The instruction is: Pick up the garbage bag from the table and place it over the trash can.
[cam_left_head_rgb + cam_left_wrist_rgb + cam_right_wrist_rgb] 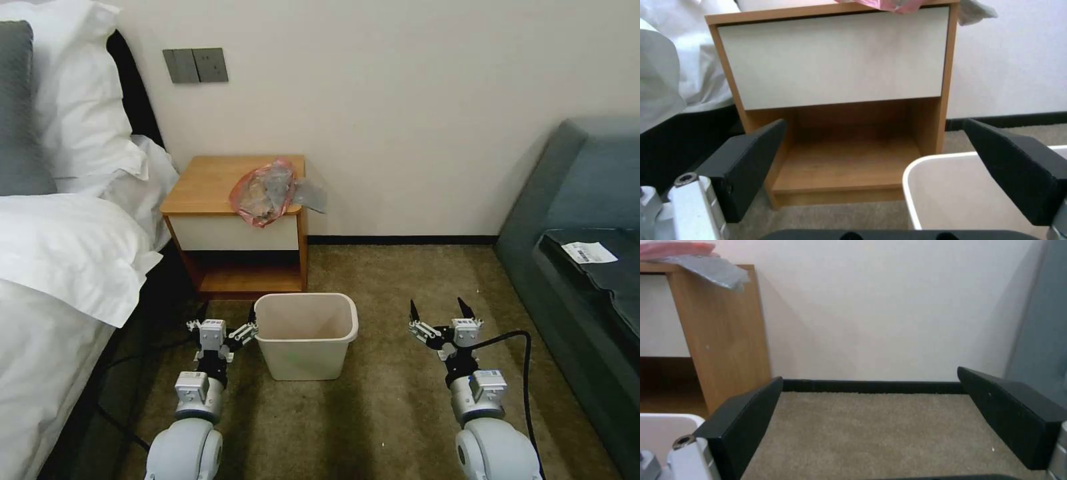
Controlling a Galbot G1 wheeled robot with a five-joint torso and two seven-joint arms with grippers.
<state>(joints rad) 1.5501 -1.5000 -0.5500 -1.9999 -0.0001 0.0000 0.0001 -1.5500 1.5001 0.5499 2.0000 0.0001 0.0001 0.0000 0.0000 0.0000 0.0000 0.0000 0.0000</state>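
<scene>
The garbage bag (267,192), crumpled greyish plastic with a pink-red rim, lies on the right part of the table (207,183) and hangs over its front and right edges. In the wrist views its rim peeks over the table (835,56) as the garbage bag (898,5) and garbage bag (706,265). The cream-white trash can (307,333) stands on the carpet in front of the table. My left gripper (223,319) hovers open low beside the can's left wall. My right gripper (438,310) is open over the carpet, well to the can's right.
A bed with white pillows (60,253) runs along the left. A grey-blue sofa (587,267) with a white paper slip (588,252) is on the right. A black cable (520,373) loops by the right arm. Open carpet (393,280) lies between can and sofa.
</scene>
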